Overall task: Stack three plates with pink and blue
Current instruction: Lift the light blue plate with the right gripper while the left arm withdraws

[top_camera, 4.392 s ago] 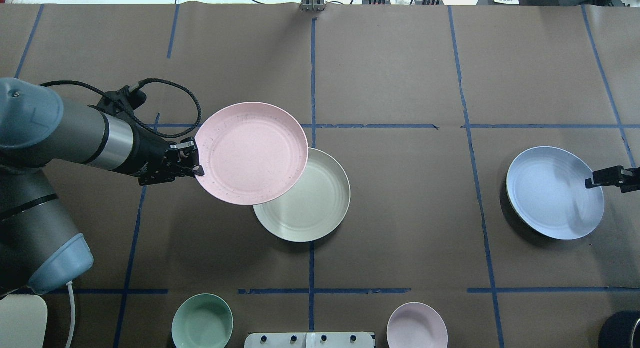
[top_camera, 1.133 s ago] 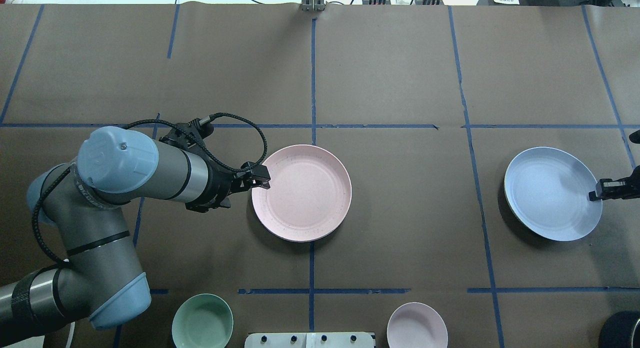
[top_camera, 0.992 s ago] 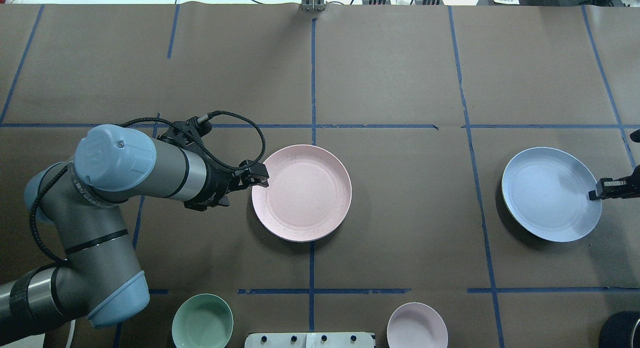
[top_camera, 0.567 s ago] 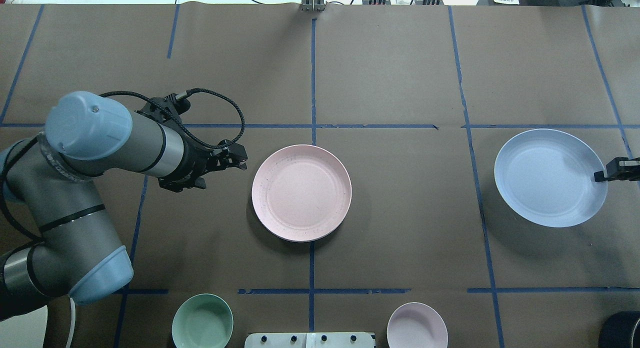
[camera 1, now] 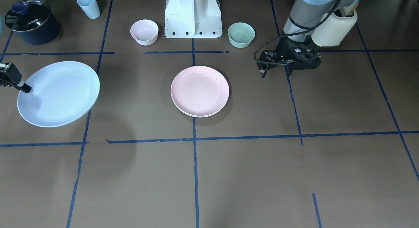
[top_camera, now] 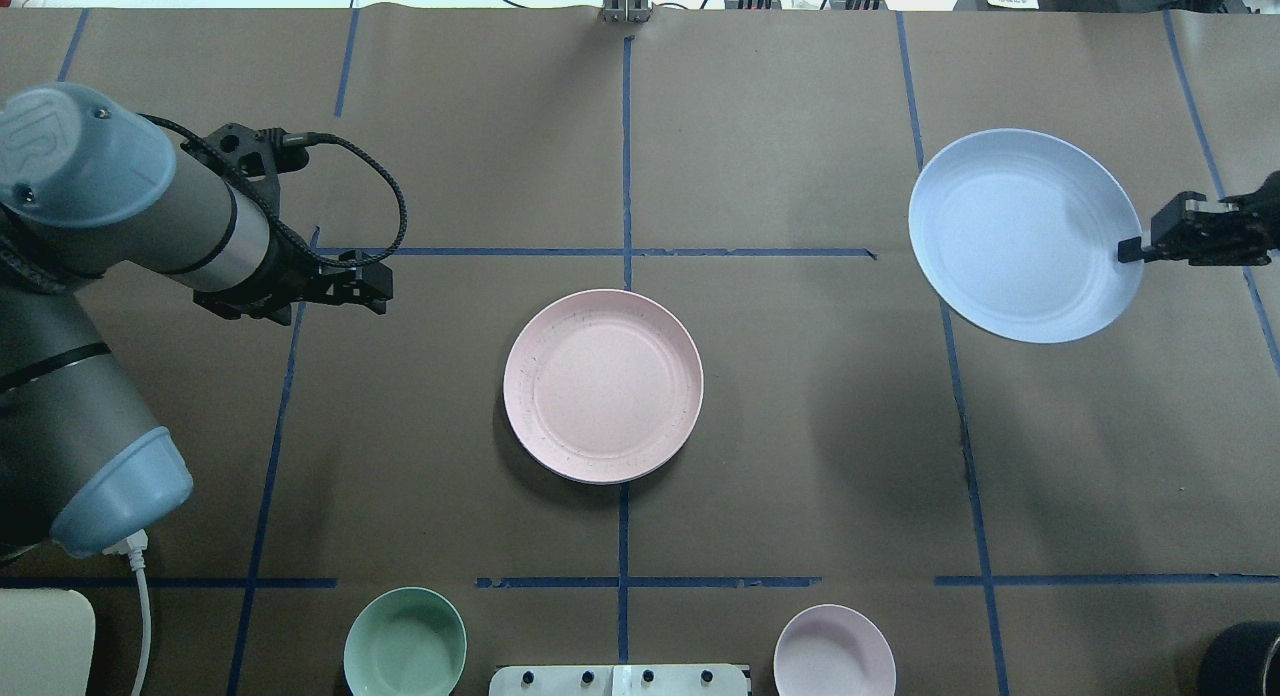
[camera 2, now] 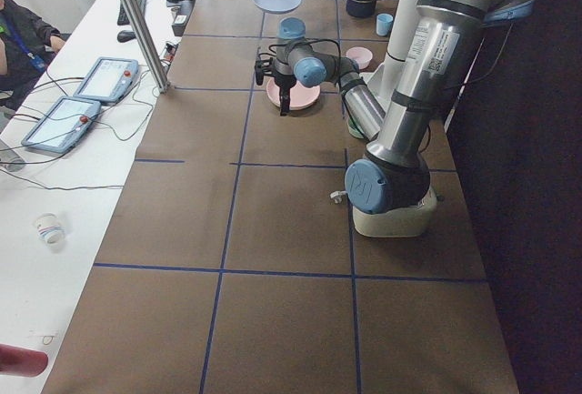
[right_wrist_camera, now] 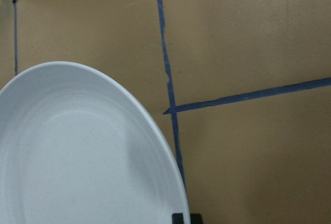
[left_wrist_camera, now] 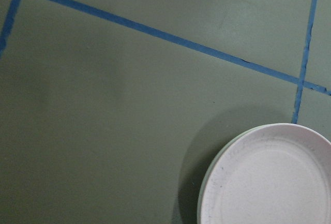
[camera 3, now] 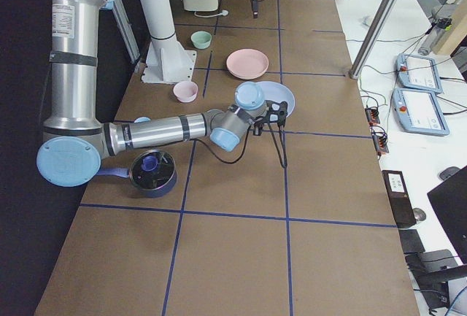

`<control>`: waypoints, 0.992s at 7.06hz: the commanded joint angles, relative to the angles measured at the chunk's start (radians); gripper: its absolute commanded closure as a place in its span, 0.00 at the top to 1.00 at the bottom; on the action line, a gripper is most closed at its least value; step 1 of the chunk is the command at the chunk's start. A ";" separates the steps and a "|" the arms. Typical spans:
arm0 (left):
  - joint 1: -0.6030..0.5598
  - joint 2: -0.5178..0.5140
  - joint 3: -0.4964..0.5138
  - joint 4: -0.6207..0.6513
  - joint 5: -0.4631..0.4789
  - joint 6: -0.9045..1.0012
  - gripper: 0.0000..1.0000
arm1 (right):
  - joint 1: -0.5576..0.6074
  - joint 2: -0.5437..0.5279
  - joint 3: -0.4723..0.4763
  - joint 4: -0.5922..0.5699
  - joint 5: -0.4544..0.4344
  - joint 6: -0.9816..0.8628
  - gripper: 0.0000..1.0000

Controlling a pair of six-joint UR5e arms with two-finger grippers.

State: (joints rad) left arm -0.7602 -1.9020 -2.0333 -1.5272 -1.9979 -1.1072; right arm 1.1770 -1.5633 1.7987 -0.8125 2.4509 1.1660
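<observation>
The pale pink plate (top_camera: pixel 603 386) lies flat at the table's centre on top of the cream-white plate, of which only a thin rim (camera 1: pixel 196 116) shows. Both also show in the left wrist view, pink plate (left_wrist_camera: pixel 274 182) and cream rim (left_wrist_camera: pixel 203 198). My left gripper (top_camera: pixel 378 291) is open and empty, well to the left of the stack and raised. My right gripper (top_camera: pixel 1130 251) is shut on the right rim of the light blue plate (top_camera: pixel 1020 234) and holds it tilted above the table at the far right. The blue plate fills the lower left of the right wrist view (right_wrist_camera: pixel 77 151).
A green bowl (top_camera: pixel 405 644) and a small pink bowl (top_camera: pixel 834 651) stand by the robot base (camera 1: pixel 193 15). A light blue cup (camera 1: pixel 88 6) and a dark pot (camera 1: pixel 31 21) stand at the near right corner. Blue tape lines cross the brown table.
My left gripper set the pink plate on the cream-white plate, let go and drew back to the left. My right gripper lifted the blue plate off the table and carried it farther from the robot.
</observation>
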 commanded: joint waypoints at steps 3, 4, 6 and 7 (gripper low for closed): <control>-0.227 0.159 -0.001 0.041 -0.146 0.411 1.00 | -0.196 0.316 0.083 -0.335 -0.097 0.164 0.00; -0.279 0.191 0.005 0.041 -0.189 0.491 1.00 | -0.332 0.366 0.080 -0.343 -0.239 0.247 0.00; -0.390 0.260 0.015 0.041 -0.240 0.675 1.00 | -0.578 0.439 0.071 -0.410 -0.496 0.323 0.00; -0.422 0.268 0.025 0.041 -0.254 0.708 1.00 | -0.639 0.443 0.071 -0.430 -0.553 0.328 0.00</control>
State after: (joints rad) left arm -1.1358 -1.6543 -2.0178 -1.4868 -2.2315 -0.4629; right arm 0.6365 -1.1402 1.8716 -1.2115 1.9940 1.4724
